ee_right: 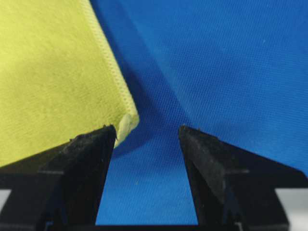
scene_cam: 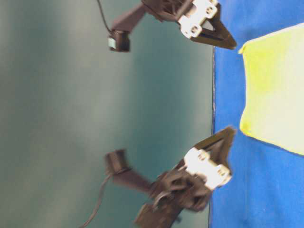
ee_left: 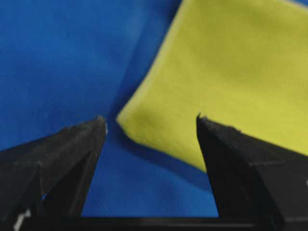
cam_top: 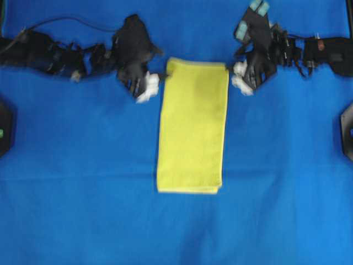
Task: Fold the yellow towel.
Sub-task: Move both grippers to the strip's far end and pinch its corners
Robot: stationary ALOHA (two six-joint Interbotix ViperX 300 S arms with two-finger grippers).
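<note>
Two grippers, both spread wide, nothing held. Yellow towel [cam_top: 192, 130] lies as a long strip; one end corner sits just ahead of left gripper [ee_left: 151, 122], the other just inside right gripper [ee_right: 147, 130]. Best to pinch both corners evenly, all layers.

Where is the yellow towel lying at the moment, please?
In the overhead view the yellow towel lies as a tall rectangle mid-frame on the blue cloth surface, its top corners flanked by the open left gripper and right gripper.
</note>
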